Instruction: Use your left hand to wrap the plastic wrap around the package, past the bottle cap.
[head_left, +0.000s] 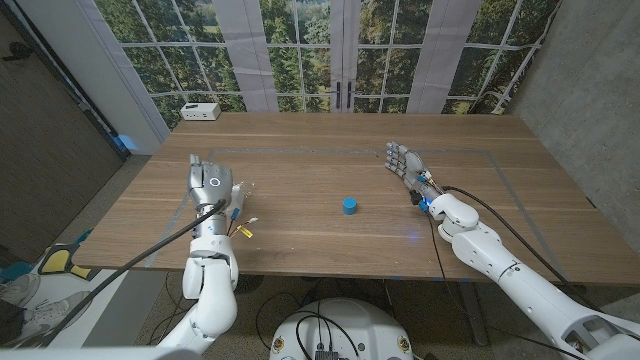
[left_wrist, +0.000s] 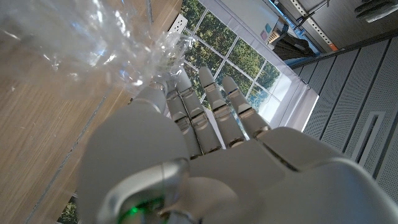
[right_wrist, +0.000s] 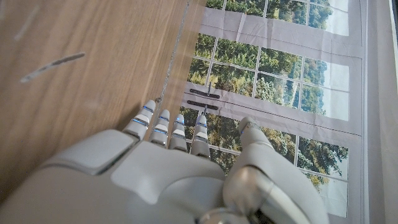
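Crinkled clear plastic wrap (left_wrist: 87, 43) bunches right at the tips of the left hand's (head_left: 210, 185) fingers (left_wrist: 208, 109), which are curled in, mostly closed; whether they pinch the film cannot be told. Off to that hand's right, well apart on the wooden bench (head_left: 300, 160), sits a blue bottle cap (head_left: 349, 205). Beyond it the right hand (head_left: 407, 165) holds nothing, fingers (right_wrist: 163, 124) extended side by side.
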